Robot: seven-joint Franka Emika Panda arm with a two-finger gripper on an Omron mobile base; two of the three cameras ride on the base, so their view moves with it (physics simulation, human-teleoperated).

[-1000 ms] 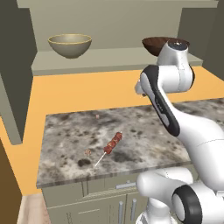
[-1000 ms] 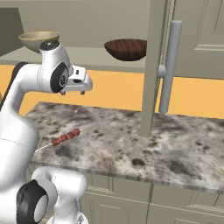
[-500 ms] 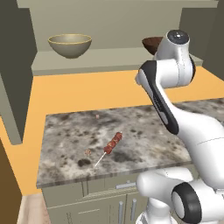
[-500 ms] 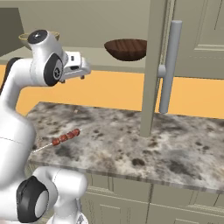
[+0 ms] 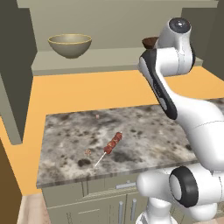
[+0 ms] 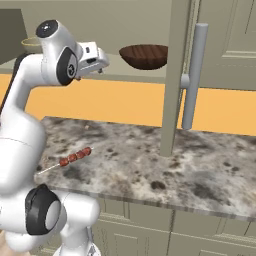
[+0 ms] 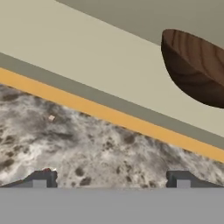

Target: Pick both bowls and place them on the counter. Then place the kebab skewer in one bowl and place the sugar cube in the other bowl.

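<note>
The wide, shallow dark brown wood-grained bowl [image 7: 197, 70] sat on the olive-grey shelf [image 7: 87, 65], up and to the right of the gripper [image 7: 111, 178] in the hand view, well apart from it. The two dark fingertips [image 7: 41, 178] stood far apart at the bottom of that view with nothing between them; jaws spread, empty.

Right base view: the hand was raised level with the shelf, pointing toward the brown bowl [image 6: 145, 55], a clear gap between them. The deep beige-olive bowl [image 6: 31, 42] showed there as only a sliver of yellowish rim behind the arm's upper joint. Left base view: that beige-olive bowl [image 5: 70, 45] stood in full on the shelf's left part, upright, while the brown bowl [image 5: 150, 42] was mostly hidden behind the arm.

The kebab skewer [image 5: 110, 146], a thin pale stick with reddish-brown meat chunks at one end, lay flat on the grey-brown speckled stone counter [image 5: 144, 131] near its front edge, meat end pointing away from the robot. It also showed in the right base view [image 6: 72, 158]. The tiny pale tan sugar cube [image 5: 88, 152] lay just left of the skewer's stick, apart from it. In the hand view a small pale speck [image 7: 51, 117] lay on the counter; I could not tell what it was.

The plain orange surface [image 5: 87, 89] ran between shelf and counter.
</note>
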